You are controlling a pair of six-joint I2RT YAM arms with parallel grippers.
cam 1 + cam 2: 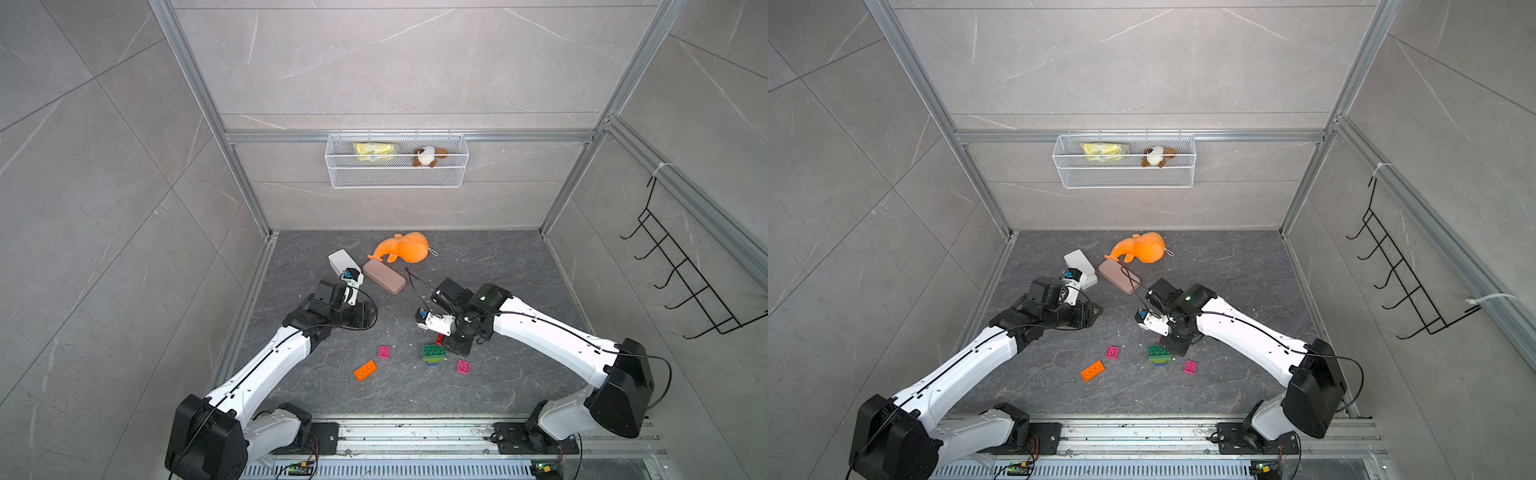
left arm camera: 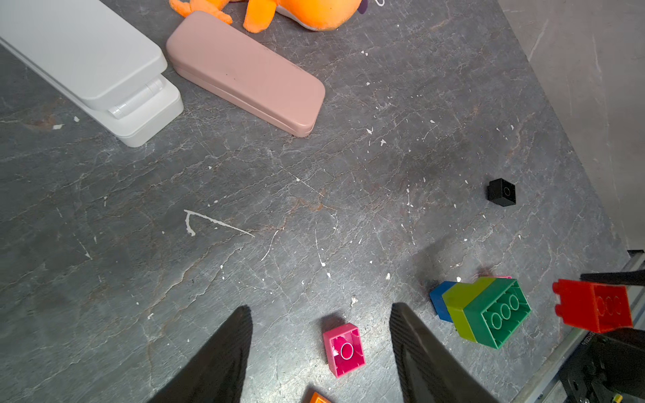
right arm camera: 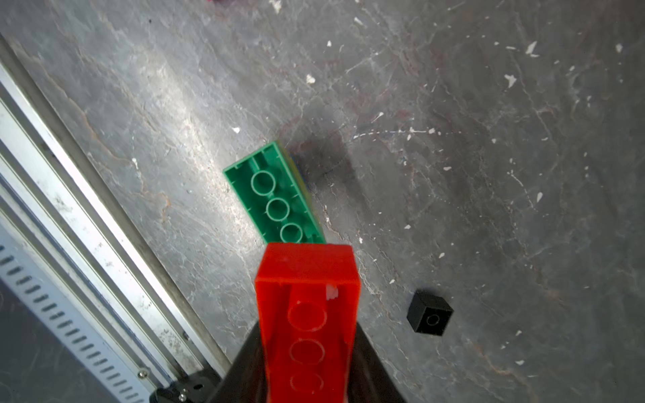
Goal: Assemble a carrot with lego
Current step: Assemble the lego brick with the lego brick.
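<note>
The carrot (image 1: pixel 433 355) (image 1: pixel 1158 355) is a short stack of blue, lime green and dark green lego standing upside down, hollow underside showing (image 2: pixel 485 310) (image 3: pixel 279 199). My right gripper (image 3: pixel 307 335) (image 1: pixel 441 340) is shut on a red brick (image 3: pixel 307 314) (image 2: pixel 593 307), held just above and beside the stack's dark green end. My left gripper (image 2: pixel 321 314) (image 1: pixel 365 315) hovers open and holds nothing. A pink brick (image 2: pixel 343 349) (image 1: pixel 383 352) lies upside down on the table below the gap between its fingers. An orange brick (image 1: pixel 365 370), a second pink brick (image 1: pixel 462 367) and a small black brick (image 2: pixel 502 192) (image 3: pixel 430 316) lie loose.
A white case (image 1: pixel 343 262), a pink case (image 1: pixel 383 276) and an orange plush toy (image 1: pixel 401 247) lie at the back of the table. A wire basket (image 1: pixel 397 162) hangs on the rear wall and a black hook rack (image 1: pixel 685 270) on the right wall. A metal rail (image 1: pixel 415 436) runs along the front.
</note>
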